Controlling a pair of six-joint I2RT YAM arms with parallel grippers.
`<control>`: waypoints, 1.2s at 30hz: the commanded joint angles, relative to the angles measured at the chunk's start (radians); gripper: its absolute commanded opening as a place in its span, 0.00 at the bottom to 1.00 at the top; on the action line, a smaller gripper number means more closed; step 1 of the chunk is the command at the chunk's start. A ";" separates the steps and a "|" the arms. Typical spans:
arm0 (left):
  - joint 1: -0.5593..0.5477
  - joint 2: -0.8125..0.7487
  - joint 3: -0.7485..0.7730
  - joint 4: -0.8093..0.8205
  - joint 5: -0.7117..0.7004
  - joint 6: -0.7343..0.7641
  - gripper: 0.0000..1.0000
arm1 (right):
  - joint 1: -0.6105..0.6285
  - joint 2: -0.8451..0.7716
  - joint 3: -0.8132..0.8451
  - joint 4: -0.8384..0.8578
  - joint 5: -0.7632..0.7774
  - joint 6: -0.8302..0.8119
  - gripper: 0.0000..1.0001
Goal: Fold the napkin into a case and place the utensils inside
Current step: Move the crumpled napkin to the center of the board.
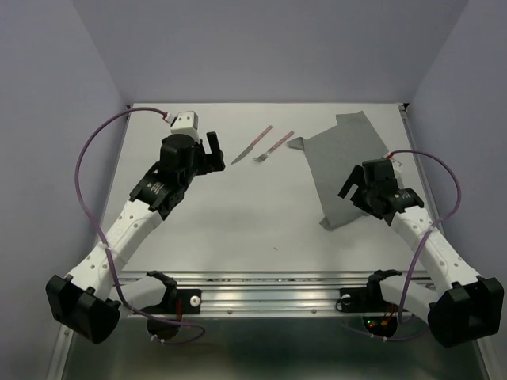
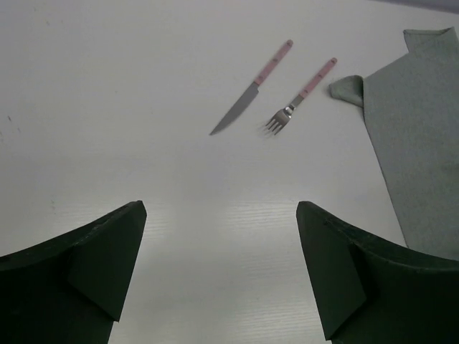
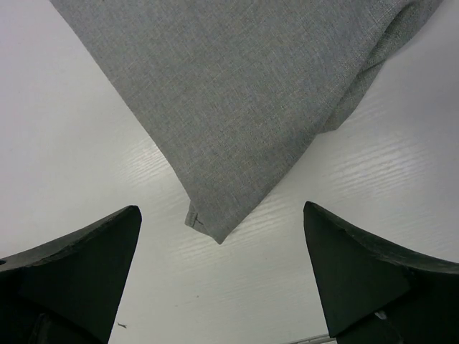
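Both knife [image 1: 252, 144] and fork [image 1: 274, 146] diagonal, handles far-right

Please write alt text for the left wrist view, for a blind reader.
A pink-handled knife and fork lie side by side on a white table, a grey napkin to their right. The open left claw frames the bottom.

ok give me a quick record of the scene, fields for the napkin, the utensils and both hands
napkin: grey, spread unfolded on the right side of the table, one far corner turned over
knife: on bare table left of the napkin, pink handle pointing away from the robot
fork: just right of the knife, not touching it, handle end close to the napkin's turned corner
left hand: open, empty, short of the knife and fork
right hand: open, empty, above the napkin
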 commanded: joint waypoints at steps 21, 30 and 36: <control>0.000 0.124 0.135 -0.055 0.170 -0.081 0.91 | 0.258 0.088 0.048 -0.044 0.120 -0.016 0.97; 0.000 0.180 0.138 -0.062 0.218 -0.115 0.91 | 0.337 0.277 -0.014 0.052 0.124 0.044 0.73; 0.002 0.209 0.138 -0.059 0.218 -0.120 0.91 | 0.337 0.360 -0.048 0.132 0.129 0.041 0.50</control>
